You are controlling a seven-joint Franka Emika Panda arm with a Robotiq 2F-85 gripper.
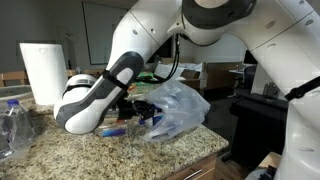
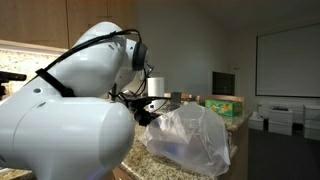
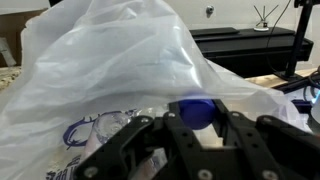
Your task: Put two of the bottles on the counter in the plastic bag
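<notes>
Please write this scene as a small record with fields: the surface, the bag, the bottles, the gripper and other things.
surface: granite counter
bag: clear plastic bag, crumpled, lying on the counter
gripper: gripper at the bag's side; partly closed on the blue-capped bottle
bottle in gripper: only a blue cap shows, in the wrist view
other bottle: clear bottle at the picture's edge, apart from the bag
other: paper towel roll

A crumpled, translucent plastic bag sat on the speckled tabletop. A clear bottle stood well apart from it. A blue-capped bottle was held against the bag.
</notes>
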